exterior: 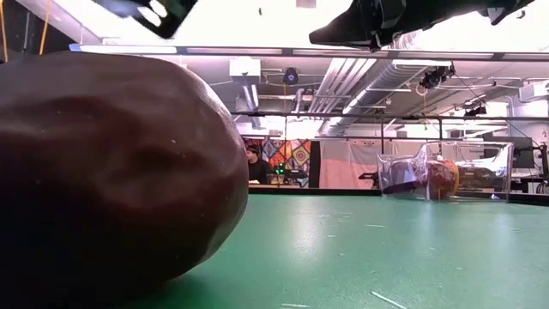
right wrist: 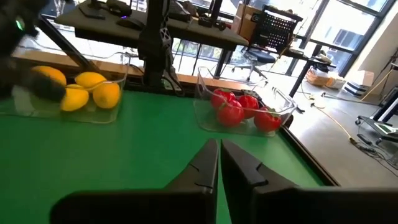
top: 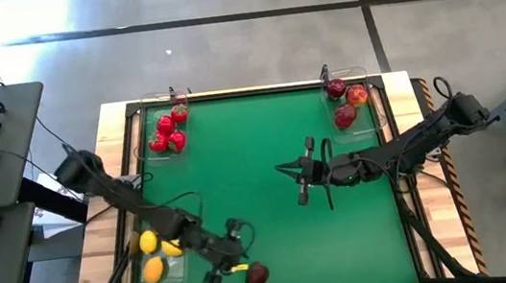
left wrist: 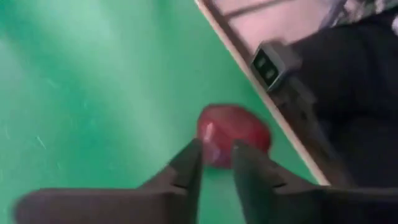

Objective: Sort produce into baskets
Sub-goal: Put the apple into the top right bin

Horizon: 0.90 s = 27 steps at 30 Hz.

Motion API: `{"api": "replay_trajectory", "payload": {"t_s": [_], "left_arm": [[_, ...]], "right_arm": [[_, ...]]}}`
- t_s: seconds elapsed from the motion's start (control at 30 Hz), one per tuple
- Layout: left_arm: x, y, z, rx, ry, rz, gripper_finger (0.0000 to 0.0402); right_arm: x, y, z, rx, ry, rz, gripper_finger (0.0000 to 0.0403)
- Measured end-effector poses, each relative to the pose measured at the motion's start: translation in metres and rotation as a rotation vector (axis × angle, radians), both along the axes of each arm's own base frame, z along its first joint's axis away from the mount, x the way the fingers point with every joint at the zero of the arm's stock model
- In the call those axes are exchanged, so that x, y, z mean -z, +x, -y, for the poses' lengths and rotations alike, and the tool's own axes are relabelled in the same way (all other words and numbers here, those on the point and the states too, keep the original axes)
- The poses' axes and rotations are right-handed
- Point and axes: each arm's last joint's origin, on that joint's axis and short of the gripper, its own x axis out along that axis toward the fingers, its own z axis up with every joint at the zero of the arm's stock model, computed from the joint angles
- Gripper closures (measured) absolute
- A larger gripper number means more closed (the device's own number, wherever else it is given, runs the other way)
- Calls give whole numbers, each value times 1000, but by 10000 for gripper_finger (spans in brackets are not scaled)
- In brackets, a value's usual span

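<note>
Produce lies sorted by kind in three clear baskets on the green table [top: 267, 178], with one fruit still loose. A dark red apple [top: 257, 275] sits on the mat close to the near edge, left of the middle; in the low view it fills the foreground as a large dark shape. The left gripper [top: 233, 266] hangs just beside this apple on its left, something yellow showing between the two. In the left wrist view its dark fingers [left wrist: 186, 171] stand only narrowly apart, their tips at the near side of the apple, but they do not have hold of it, and I cannot tell whether they touch it. The basket of lemons [top: 154, 255] stands at the near left corner, its yellow fruits bunched together beneath the left arm. The basket of small red fruits [top: 169, 132] stands at the far left corner, and the basket of apples [top: 349, 103] at the far right corner, holding several dark red and red-yellow ones. The right gripper [top: 304, 194] is over bare mat, right of the table's middle, well apart from every basket; its fingers [right wrist: 208, 163] are pressed together with nothing between them. Beyond the far edge, the low view shows a room with a person seated in the distance.
</note>
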Motion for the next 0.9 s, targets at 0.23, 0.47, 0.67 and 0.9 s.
{"api": "replay_trajectory", "payload": {"t_s": [0.23, 0.47, 0.67, 0.9], "left_arm": [[20, 20, 1, 109, -61, 5, 391], [37, 26, 7, 178, -113, -24, 400], [47, 37, 1, 165, -158, -30, 401], [57, 47, -9, 149, -210, -65, 401]], "right_arm": [[0, 1, 4, 13, 0, 0, 402], [0, 1, 4, 12, 0, -3, 402], [0, 1, 4, 11, 0, -3, 402], [1, 1, 4, 10, -1, -6, 402]]}}
